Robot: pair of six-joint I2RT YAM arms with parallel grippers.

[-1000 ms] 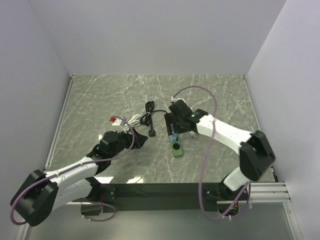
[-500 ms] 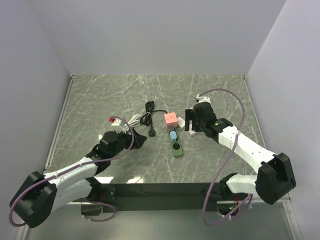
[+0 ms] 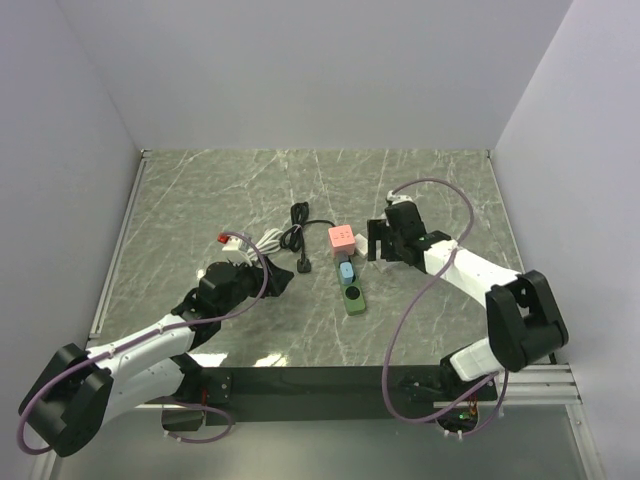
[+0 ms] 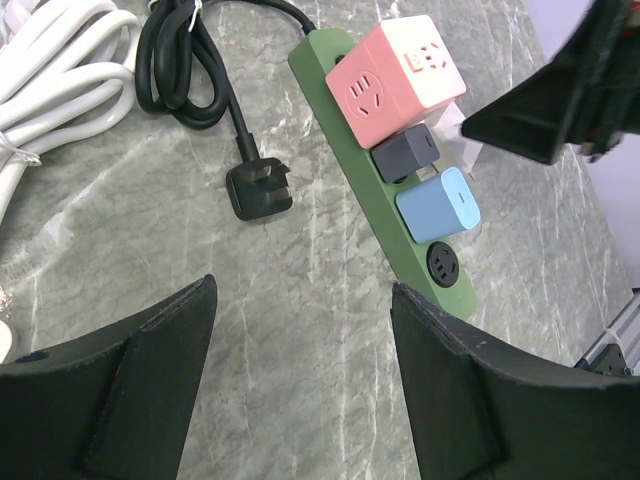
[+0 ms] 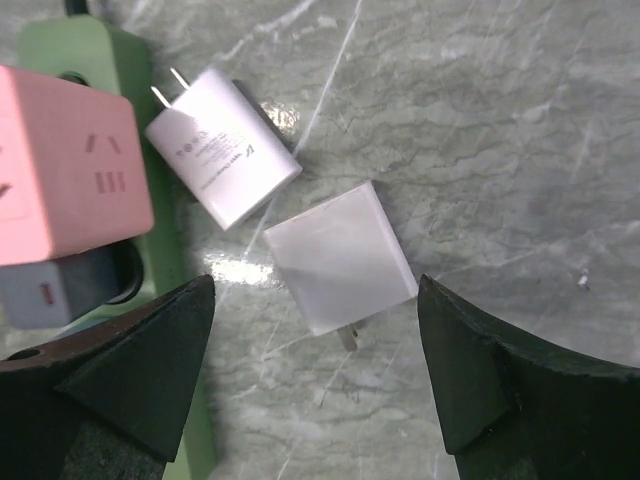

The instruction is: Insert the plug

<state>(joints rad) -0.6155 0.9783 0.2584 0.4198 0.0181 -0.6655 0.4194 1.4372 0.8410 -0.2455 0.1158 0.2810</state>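
Right gripper (image 5: 315,300): jaws wide apart, holding nothing, poised over the marble table (image 3: 200,200). Square white plug (image 5: 340,257): lying flat just ahead of the gap between the jaws, untouched, one prong showing at the edge nearer the gripper. Second white plug (image 5: 222,147): flat, just beyond the first, prongs aimed away from the gripper toward the green power strip (image 5: 85,50), close beside the pink cube adapter (image 5: 65,165). Left gripper (image 4: 300,300): jaws apart, empty, above bare table. Ahead of it lie a black plug (image 4: 258,190) on a coiled cord and the strip, which carries the pink cube, a grey plug (image 4: 405,155) and a blue plug (image 4: 440,205). One free socket (image 4: 442,267) sits at the strip's end nearest this gripper.
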